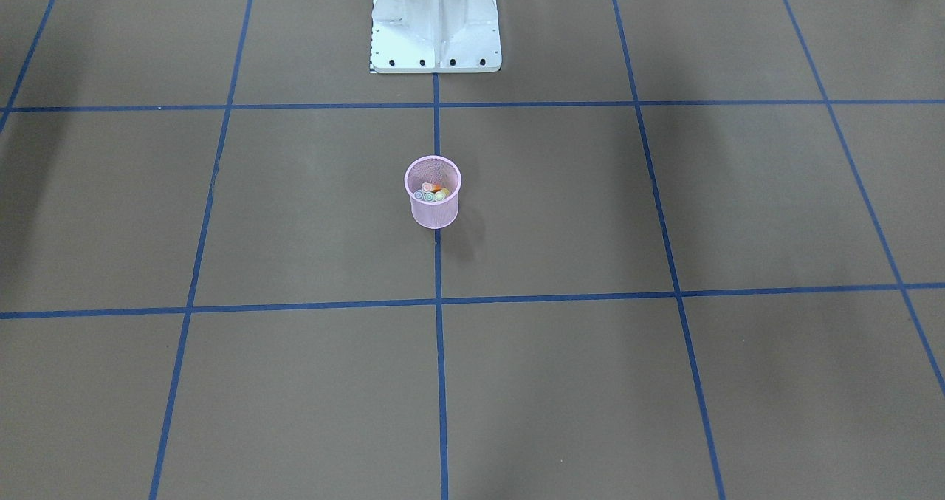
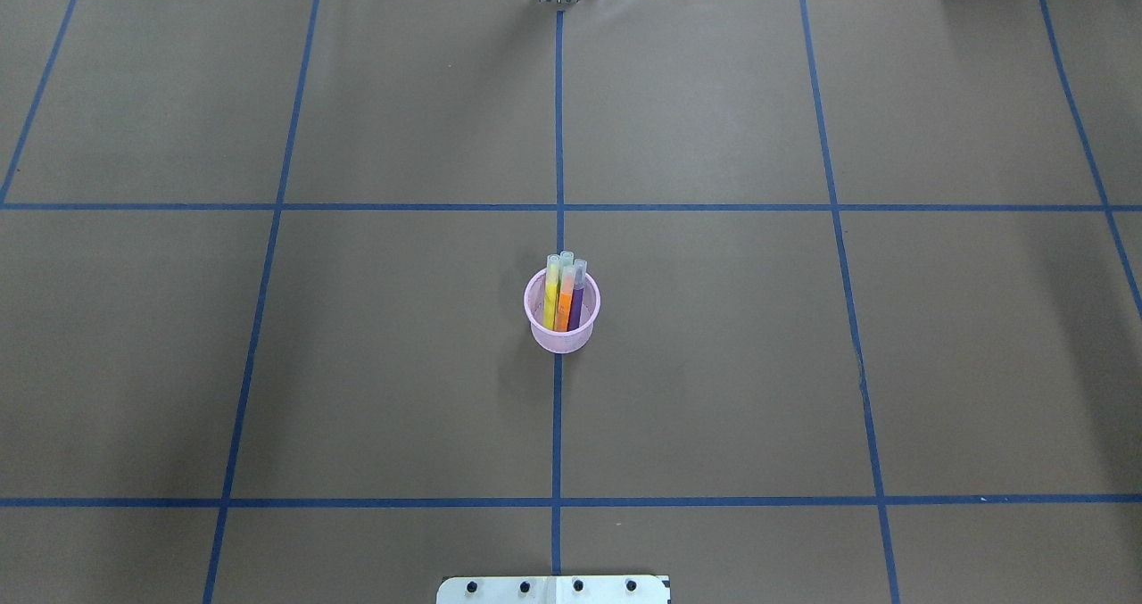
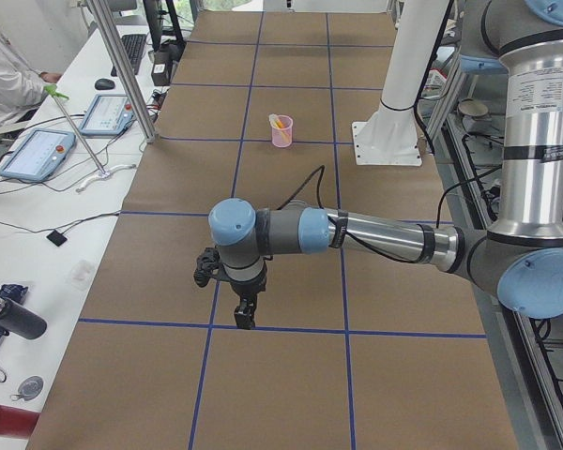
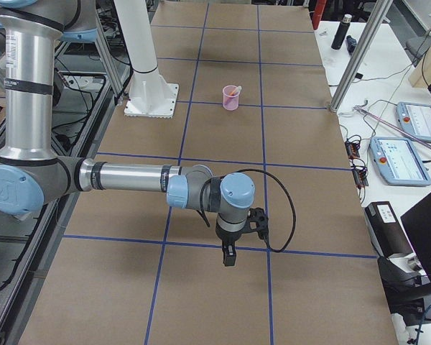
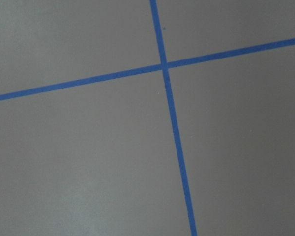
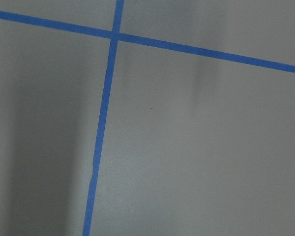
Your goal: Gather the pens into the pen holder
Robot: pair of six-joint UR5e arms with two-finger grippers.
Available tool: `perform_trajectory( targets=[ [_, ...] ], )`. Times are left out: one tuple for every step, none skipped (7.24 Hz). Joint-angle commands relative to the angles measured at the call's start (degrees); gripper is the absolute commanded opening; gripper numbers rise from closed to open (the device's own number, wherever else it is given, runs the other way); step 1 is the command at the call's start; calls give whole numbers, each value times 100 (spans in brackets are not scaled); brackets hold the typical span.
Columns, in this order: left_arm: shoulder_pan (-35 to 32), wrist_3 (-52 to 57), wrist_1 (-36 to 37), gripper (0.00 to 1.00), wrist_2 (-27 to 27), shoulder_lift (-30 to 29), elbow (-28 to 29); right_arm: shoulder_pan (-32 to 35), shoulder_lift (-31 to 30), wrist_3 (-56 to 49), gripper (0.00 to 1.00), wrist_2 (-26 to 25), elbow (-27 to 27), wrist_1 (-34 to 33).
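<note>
The pink wire-mesh pen holder (image 2: 560, 343) stands upright at the table's middle, on a blue tape line. It also shows in the front view (image 1: 434, 212), the left side view (image 3: 281, 137) and the right side view (image 4: 230, 100). Several pens stand inside it, cap ends up: yellow (image 2: 550, 293), orange (image 2: 563, 308) and purple (image 2: 576, 305). No pen lies on the table. My left gripper (image 3: 247, 315) hangs high over the table far from the holder, and so does my right gripper (image 4: 228, 256). I cannot tell whether either is open or shut.
The white robot base (image 1: 435, 24) stands behind the holder. Blue tape lines (image 2: 558, 426) grid the brown table cover. Both wrist views show only bare cover and tape. An operator (image 3: 5, 75) sits at a side bench with tablets and cables.
</note>
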Motion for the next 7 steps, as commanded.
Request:
perform_trajectory(
  targets=[
    [-15,-560,-177,100,-315,168,-81,-1,21,27,100,9,13,8],
    [-15,-599,-177,100,-315,168,-91,-1,21,28,100,0,13,8],
    [-15,-599,-212,100,-307,177,-82,-1,21,28,100,0,4,8],
    [2,-616,-213,100,-306,159,14,-1,21,28,100,-9,4,8],
    [3,-625,-221,100,-298,151,75,-1,21,28,100,0,4,8],
    [11,-617,-247,100,-280,116,93,-1,21,28,100,9,4,8],
    [3,-617,-239,100,-271,89,68,-1,21,28,100,0,4,8]
  ],
)
